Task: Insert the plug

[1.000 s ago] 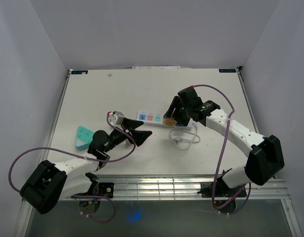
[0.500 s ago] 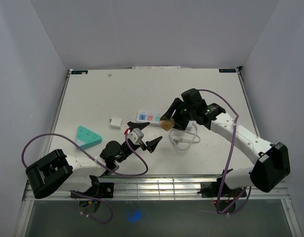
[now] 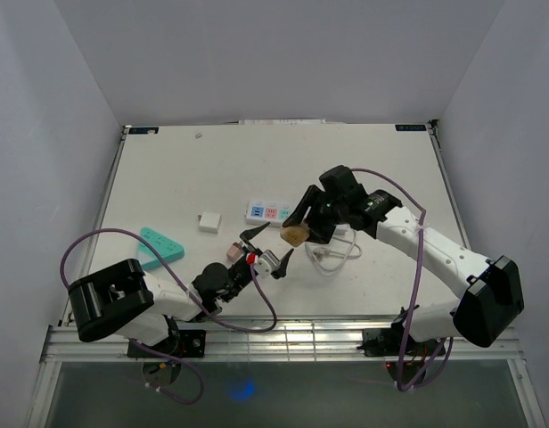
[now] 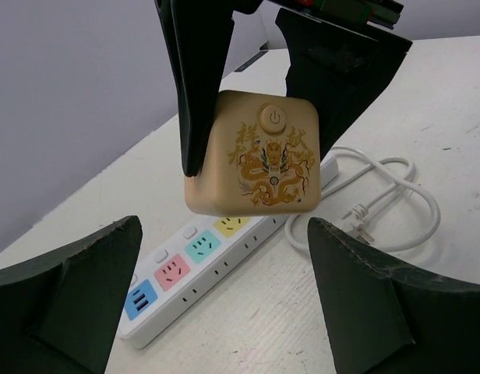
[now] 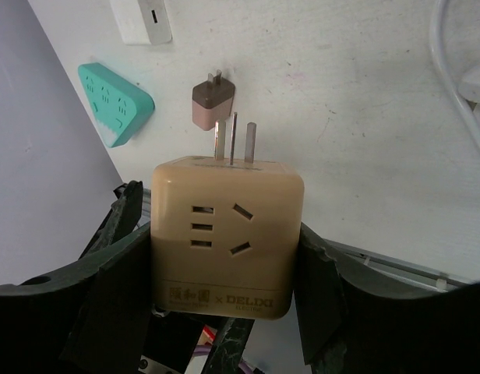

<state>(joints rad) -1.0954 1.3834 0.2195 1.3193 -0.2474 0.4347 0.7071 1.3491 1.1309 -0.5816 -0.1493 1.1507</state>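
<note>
The plug (image 3: 295, 234) is a beige cube adapter with a gold dragon print (image 4: 255, 156), and my right gripper (image 3: 299, 227) is shut on its two sides. It hangs in the air just in front of the white power strip (image 3: 269, 213), near its yellow socket (image 4: 231, 225). In the right wrist view its three prongs (image 5: 232, 139) point to the top of the picture, with the right gripper (image 5: 224, 241) clamped round the body. My left gripper (image 3: 267, 248) stands wide open and empty, above the table, facing the plug and strip (image 4: 224, 312).
A coiled white cable (image 3: 332, 250) lies right of the strip. A small brown plug (image 3: 233, 252) lies on the table beside the left wrist. A white charger (image 3: 208, 222) and a teal triangular socket block (image 3: 160, 247) lie further left.
My left arm has swung right along the near side of the table and now faces the plug. The right gripper has carried the plug from the strip's right end toward the near left.
</note>
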